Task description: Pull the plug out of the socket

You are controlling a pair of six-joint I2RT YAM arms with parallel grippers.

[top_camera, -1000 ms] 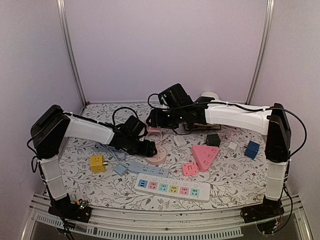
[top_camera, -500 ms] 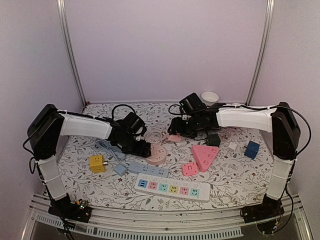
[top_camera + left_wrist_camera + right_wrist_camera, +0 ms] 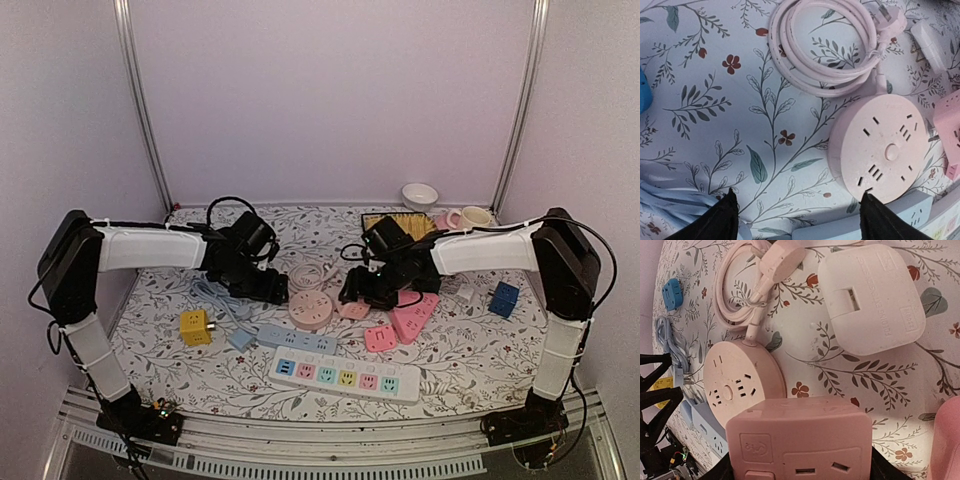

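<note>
Right pincer (image 3: 354,294) lowered; wrist view shows adapter (image 3: 798,437) clamped.

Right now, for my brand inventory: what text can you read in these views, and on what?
No text reads clearly.
White adapter: embossed lines of lettering, too faint to read.
Pink cube: embossed square logo, not legible.
Round socket: no text visible.
Long strip: too small to tell.

Two strips (image 3: 297,340) (image 3: 347,378), one round socket (image 3: 311,308)
</note>
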